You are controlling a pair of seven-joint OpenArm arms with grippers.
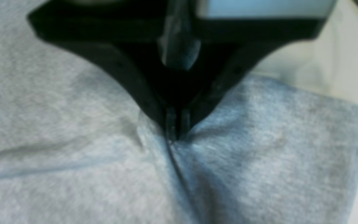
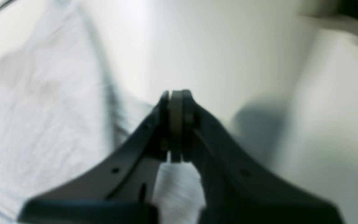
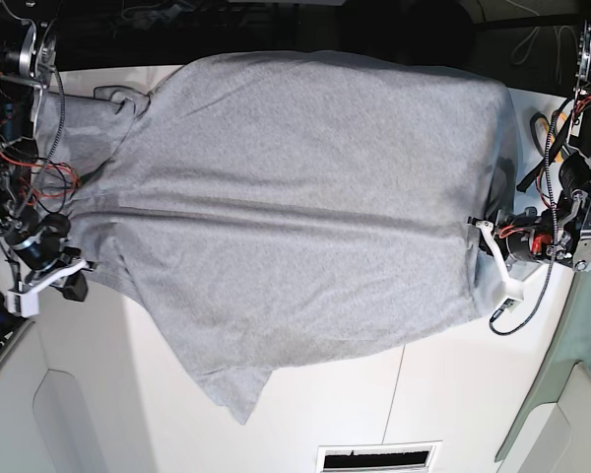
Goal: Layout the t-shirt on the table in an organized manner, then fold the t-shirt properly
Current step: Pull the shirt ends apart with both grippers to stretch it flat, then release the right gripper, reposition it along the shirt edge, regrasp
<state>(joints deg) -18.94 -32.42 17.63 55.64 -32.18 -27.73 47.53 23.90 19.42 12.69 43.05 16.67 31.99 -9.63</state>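
The light grey t-shirt lies spread wide across the white table; no lettering shows. Its far edge hangs over the table's back. A taut crease runs across it between the two arms. My left gripper is at the shirt's right edge; in the left wrist view it is shut, pinching a ridge of the shirt. My right gripper is at the shirt's left edge. In the right wrist view it is shut, with the shirt beside it and cloth showing between the fingers.
A sleeve or corner of the shirt points toward the table's front edge. A vent slot sits at the front middle. A grey-green panel borders the right side. Cables and arm bases stand at both sides.
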